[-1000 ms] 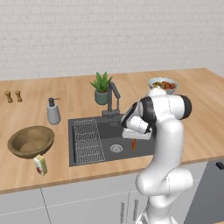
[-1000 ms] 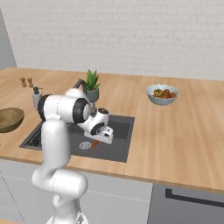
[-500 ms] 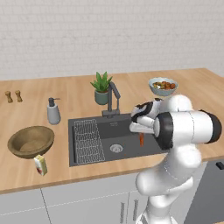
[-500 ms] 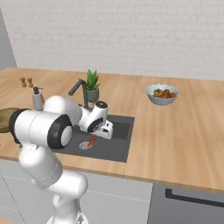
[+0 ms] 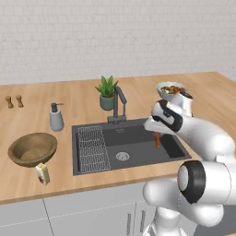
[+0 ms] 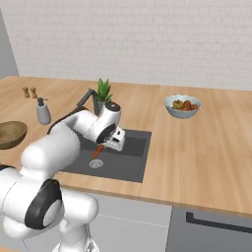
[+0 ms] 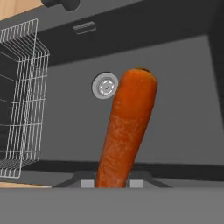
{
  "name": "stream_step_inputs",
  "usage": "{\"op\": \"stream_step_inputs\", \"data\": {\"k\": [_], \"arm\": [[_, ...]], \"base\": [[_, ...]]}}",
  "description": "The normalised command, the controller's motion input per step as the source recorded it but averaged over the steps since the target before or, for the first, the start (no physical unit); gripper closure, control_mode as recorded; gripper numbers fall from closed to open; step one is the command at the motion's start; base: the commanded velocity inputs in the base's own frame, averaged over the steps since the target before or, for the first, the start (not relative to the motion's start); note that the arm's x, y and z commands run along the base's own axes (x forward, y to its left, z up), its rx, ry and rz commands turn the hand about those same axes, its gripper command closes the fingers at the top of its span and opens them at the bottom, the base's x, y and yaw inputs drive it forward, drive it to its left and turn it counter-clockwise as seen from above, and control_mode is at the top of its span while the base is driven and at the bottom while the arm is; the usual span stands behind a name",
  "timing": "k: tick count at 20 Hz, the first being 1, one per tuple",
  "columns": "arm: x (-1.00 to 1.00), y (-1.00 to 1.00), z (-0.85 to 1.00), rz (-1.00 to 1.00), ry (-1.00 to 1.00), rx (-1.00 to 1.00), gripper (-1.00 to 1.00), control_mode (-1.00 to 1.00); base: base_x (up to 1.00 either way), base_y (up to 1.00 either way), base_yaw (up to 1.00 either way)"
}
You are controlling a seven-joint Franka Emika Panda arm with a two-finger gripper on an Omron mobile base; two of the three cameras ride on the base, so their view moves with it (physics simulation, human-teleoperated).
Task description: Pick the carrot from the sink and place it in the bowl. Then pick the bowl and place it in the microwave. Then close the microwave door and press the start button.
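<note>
My gripper (image 5: 156, 132) is shut on the orange carrot (image 5: 157, 139), which hangs point down over the right half of the dark sink (image 5: 138, 140). In the right base view the gripper (image 6: 104, 145) holds the carrot (image 6: 98, 151) just above the basin (image 6: 130, 162). The hand view looks down the carrot (image 7: 129, 127), clamped between my fingertips (image 7: 87, 183), to the sink floor (image 7: 183, 109). The brown wooden bowl (image 5: 32, 148) (image 6: 10, 134) sits on the counter left of the sink, well apart from the gripper. The microwave and its door are out of view.
A wire rack (image 5: 93, 148) fills the sink's left part, with the drain (image 5: 122, 156) beside it. The faucet (image 5: 119, 103) and a potted plant (image 5: 107, 92) stand behind the basin. A soap dispenser (image 5: 56, 117), a small carton (image 5: 43, 174) and a food bowl (image 5: 170, 89) stand on the counter.
The gripper has risen a little and shifted right with the carrot in it. The arm's upper links have swung forward toward the camera.
</note>
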Motion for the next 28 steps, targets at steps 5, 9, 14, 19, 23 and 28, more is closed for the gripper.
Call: {"op": "stream_step_inputs", "data": {"k": [5, 9, 14, 19, 23, 28], "arm": [[-0.81, 0.35, 0.82, 0.04, 0.01, 0.09, 1.0, -1.0], [-0.46, 1.0, 0.85, 0.08, 0.04, 0.02, 1.0, -1.0], [-0.33, 1.0, 0.72, 0.07, 0.04, 0.0, 1.0, -1.0], [-0.19, 1.0, 0.28, 0.04, 0.07, 0.0, 1.0, -1.0], [0.0, 1.0, 0.0, 0.0, 0.15, 0.0, 1.0, -1.0], [0.0, 1.0, 0.0, 0.0, 0.16, -0.01, 1.0, -1.0]], "base": [[0.0, 0.0, 0.0], [0.0, 0.0, 0.0], [0.0, 0.0, 0.0], [0.0, 0.0, 0.0], [0.0, 0.0, 0.0], [0.0, 0.0, 0.0]]}}
